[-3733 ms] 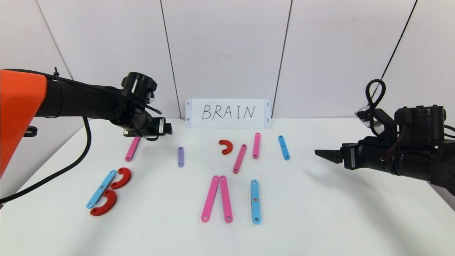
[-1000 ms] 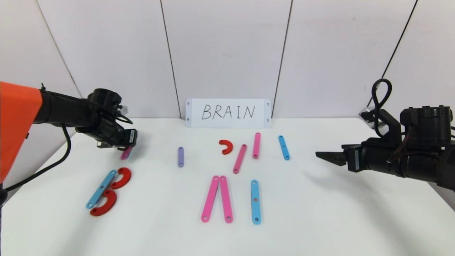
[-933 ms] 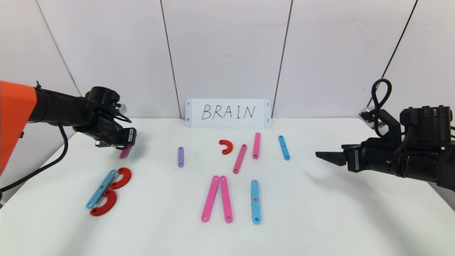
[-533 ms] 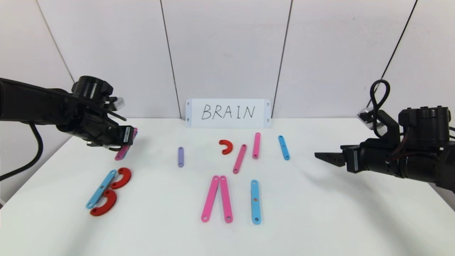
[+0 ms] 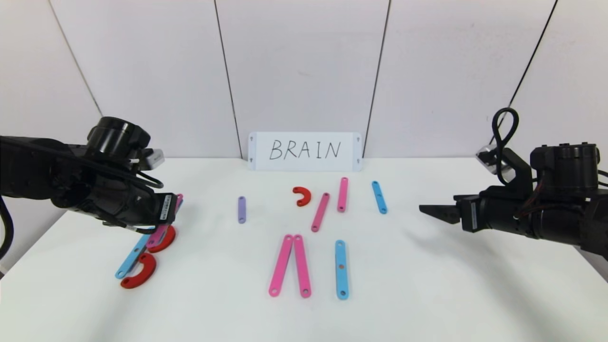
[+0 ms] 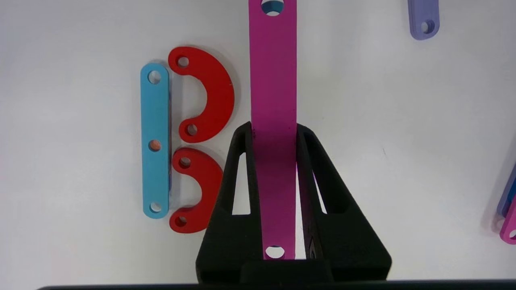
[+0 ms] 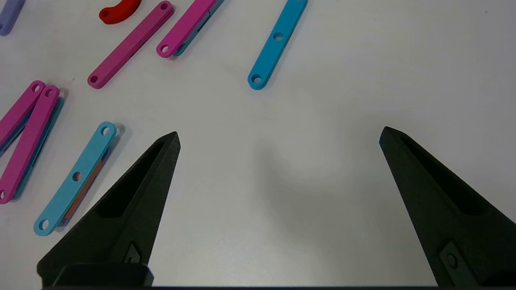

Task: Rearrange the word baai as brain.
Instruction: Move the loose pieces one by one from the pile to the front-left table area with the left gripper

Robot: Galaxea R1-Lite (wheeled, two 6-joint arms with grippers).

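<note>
The pink strip (image 6: 273,121) at the centre of the left wrist frame looks like smooth matt plastic; the red half-rings (image 6: 209,94) and blue strip (image 6: 155,141) left of it the same; the left gripper (image 6: 274,133) fingers look grainy matt black plastic; the table (image 5: 427,285) is smooth, faintly sheened white; the card (image 5: 305,151) at upper centre of the head frame looks papery.

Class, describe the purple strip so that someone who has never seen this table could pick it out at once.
Start at the white BRAIN card at the table's back edge. Just in front of its left end lies the purple strip, alone. It is the only purple piece and shorter than the pink and blue strips.
</note>
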